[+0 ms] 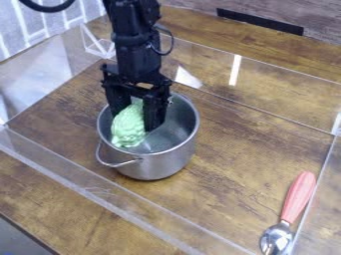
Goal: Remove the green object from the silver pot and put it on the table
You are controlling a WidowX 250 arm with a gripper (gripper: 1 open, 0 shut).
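**Toy vegetable gripped at the mouth of the steel pot**

A black robot gripper (138,108) reaches down from the top of the view over a round, shiny pot (166,161). Its jaws are closed on a light green toy vegetable (128,127), which stands between the fingers; their exact contact points are hard to make out against the dark arm. The vegetable is steeply tilted, its upper part partly covered by the gripper and its lower part visible at the pot's mouth, toward the left of the view. Whether its lower tip touches the pot's inner wall cannot be told.

The pot stands upright on the brown wood-grain table (220,194), with a small loop handle (120,159) on its near left side. Well apart from it, toward the right edge of the view, lies a spoon (289,211), its pink-red grip pointing away from the camera and its metal bowl nearest. Clear walls (83,183) edge the work area.
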